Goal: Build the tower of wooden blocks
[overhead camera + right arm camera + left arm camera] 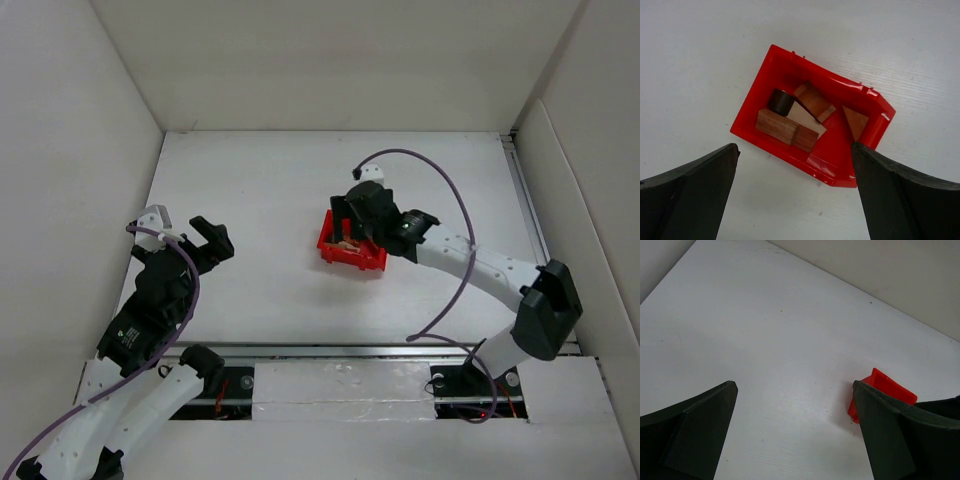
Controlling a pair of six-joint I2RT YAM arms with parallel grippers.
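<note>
You're hovering the spread right gripper (795, 147) over probably light, stiff wooden blocks (786, 131), their flat sides looking best to pinch.

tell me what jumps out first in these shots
The red bin near the middle of the table grabs the eye, holding a jumble of unstacked wood blocks, one a triangle. The right gripper hovers open right above it; the left gripper hangs open, off to the left.

I saw a rectangular red plastic bin (834, 147) sitting slightly skewed near the middle of the flat white table (260, 190), well apart from the plain white enclosure walls (70, 120) around it.
</note>
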